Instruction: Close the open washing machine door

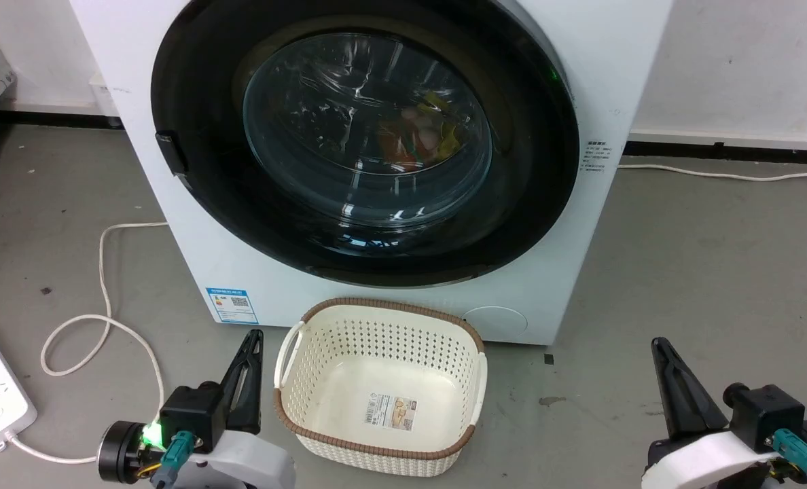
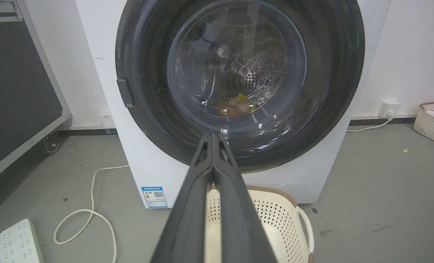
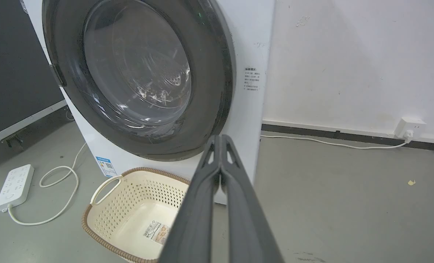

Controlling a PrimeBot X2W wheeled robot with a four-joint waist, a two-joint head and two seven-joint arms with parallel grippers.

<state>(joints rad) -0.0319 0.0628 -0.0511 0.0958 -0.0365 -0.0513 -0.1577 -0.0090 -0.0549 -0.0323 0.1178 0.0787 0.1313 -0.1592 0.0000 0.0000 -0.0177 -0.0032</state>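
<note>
At 12 o'clock, door [image 1: 366, 136] lies flush on the washer [image 1: 193, 258], closed I judge, hence my left gripper [image 1: 255, 337] at 7 and right gripper [image 1: 659, 345] at 5 sit pinched empty, clear of it.

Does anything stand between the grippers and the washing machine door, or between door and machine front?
Nothing visible does. The washing machine door lies flat against the machine front. The basket stands on the floor below it, between the left gripper and right gripper, both shut.
</note>
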